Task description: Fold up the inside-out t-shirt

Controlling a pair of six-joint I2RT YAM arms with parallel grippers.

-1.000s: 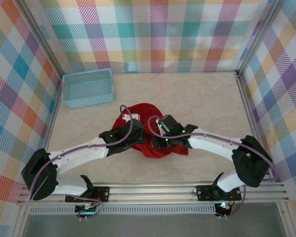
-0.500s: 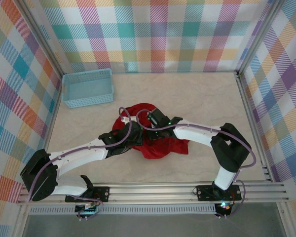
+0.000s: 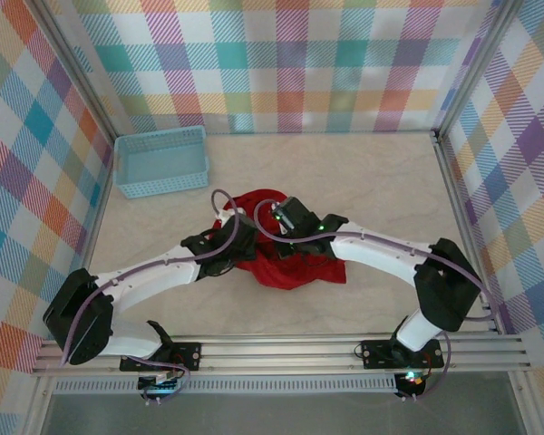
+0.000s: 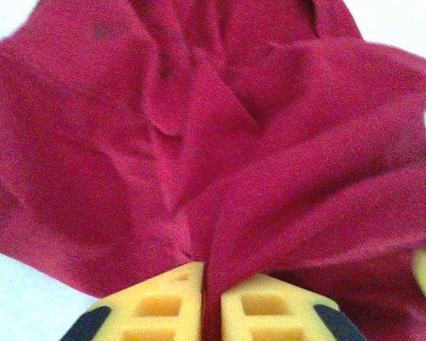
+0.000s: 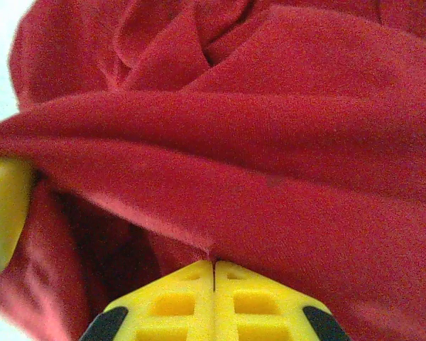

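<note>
We see the inside-out t-shirt (image 3: pixel 290 272) mid-table: red soft cloth, a crumpled heap with deep matte folds, on the pale marbled table (image 3: pixel 372 181), near-right of the light-blue lattice basket (image 3: pixel 160 136). The left gripper (image 4: pixel 204 277), yellow and blocky, is clamped on a pinched ridge of cloth. The right gripper (image 5: pixel 214 270) has its fingers pressed together at a fold's edge; we can't tell if cloth is caught.

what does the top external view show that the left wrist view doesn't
Top external adds: the light-blue basket at the far left of the table, the left arm and right arm reaching in, and the plaid walls. Left wrist adds: a close look at the left pincer, its yellow fingers nipping a fold of cloth. Shared: the red t-shirt, crumpled and not yet folded.
</note>
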